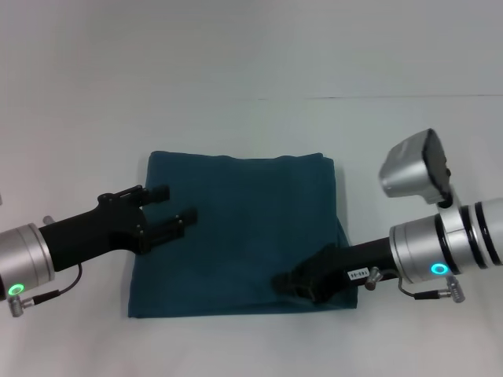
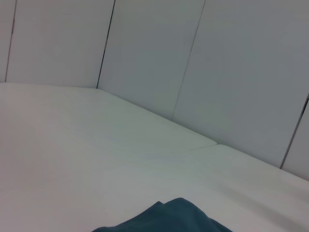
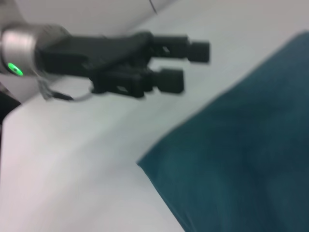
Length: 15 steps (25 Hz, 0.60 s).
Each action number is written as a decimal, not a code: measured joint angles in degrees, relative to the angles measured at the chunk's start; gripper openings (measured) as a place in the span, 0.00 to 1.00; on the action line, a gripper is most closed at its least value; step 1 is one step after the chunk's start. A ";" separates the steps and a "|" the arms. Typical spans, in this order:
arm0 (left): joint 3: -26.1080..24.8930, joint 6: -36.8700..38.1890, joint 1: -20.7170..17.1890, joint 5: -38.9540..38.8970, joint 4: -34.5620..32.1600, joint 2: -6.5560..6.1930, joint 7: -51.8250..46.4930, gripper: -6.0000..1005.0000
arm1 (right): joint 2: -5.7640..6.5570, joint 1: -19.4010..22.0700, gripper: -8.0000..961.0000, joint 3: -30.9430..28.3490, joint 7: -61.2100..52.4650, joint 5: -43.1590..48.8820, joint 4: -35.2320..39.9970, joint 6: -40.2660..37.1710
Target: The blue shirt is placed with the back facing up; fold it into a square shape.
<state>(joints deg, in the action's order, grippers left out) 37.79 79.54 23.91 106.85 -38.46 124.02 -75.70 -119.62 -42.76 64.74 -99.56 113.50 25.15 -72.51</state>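
**The shirt is almost a square now**

We are looking at the blue shirt [image 1: 240, 236] lying folded on the white table [image 1: 236, 55], nearly square already. Our left gripper [image 1: 169, 210] is hanging spread wide above its left edge, holding nothing. Our right gripper [image 1: 295, 283] is moving low near the near right corner; we cannot tell its grip. Maybe just tidying is left.

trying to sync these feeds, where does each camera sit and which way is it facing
Head view: on the robot's head, looking forward and down at the folded blue shirt on the white table; both arms show, left gripper open, right gripper low over the shirt.
Left wrist view: looks across the table to wall panels; no own fingers show.
Right wrist view: looks over the shirt's edge toward the left gripper.
Shared: the shirt shows in all three.
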 joint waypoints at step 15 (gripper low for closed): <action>0.00 0.06 -0.09 -0.07 0.07 0.00 0.03 0.71 | 0.94 2.06 0.03 0.63 -4.05 1.81 0.42 1.87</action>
<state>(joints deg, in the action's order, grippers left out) 37.79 79.60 23.82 106.77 -38.39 124.02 -75.67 -118.68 -40.70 65.37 -103.61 115.31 25.57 -70.64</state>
